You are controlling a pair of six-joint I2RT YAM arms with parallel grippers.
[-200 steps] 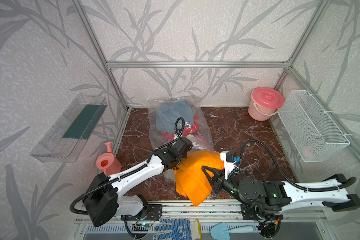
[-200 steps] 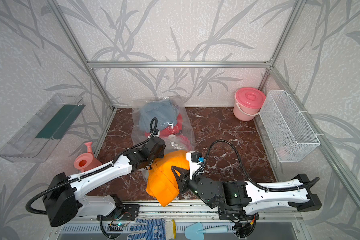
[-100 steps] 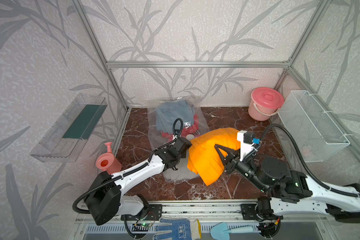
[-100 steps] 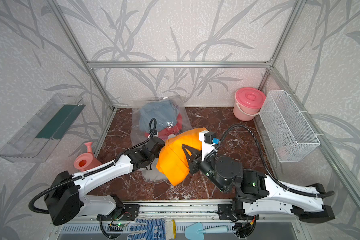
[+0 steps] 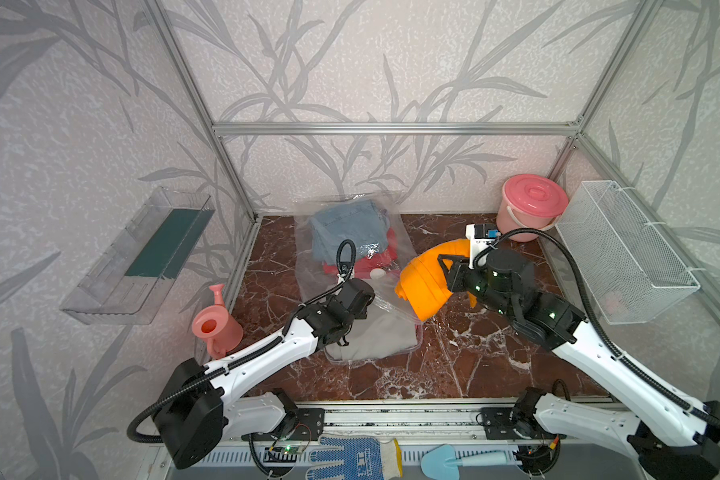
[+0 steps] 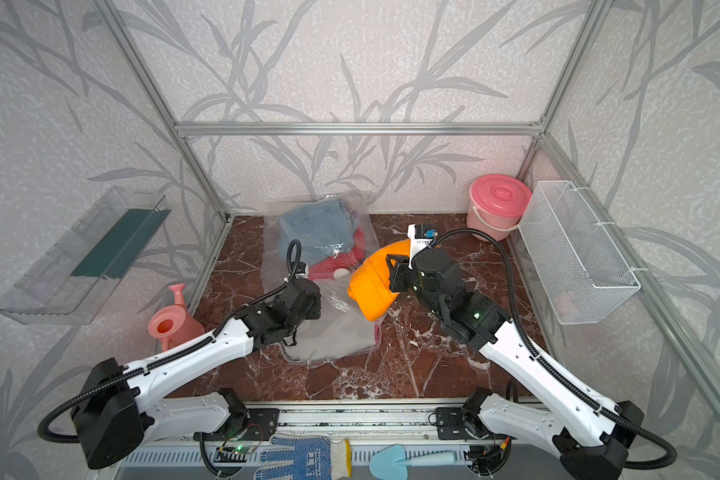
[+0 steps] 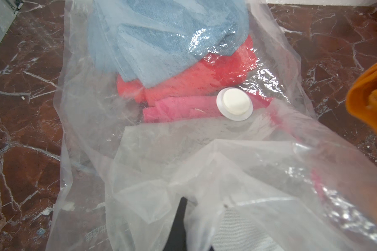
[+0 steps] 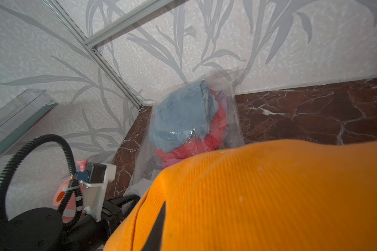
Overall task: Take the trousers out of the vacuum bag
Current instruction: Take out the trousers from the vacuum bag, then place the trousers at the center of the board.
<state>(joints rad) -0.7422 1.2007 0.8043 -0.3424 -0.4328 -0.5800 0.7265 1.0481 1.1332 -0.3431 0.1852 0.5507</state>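
Orange trousers swung rightward, clear of vacuum bag, right claw clamping them, left claw clenched on bag plastic.

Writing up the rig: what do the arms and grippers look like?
Left arm and right arm: white shells, black joints, black ribbed cables. Left gripper and right gripper: black, each with a white camera bracket and blue plug.

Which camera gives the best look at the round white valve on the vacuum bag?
The left wrist view: the valve sits large, sharp and unobstructed on the vacuum bag. Both top views show the valve only as a small white dot. The right wrist view does not show it.
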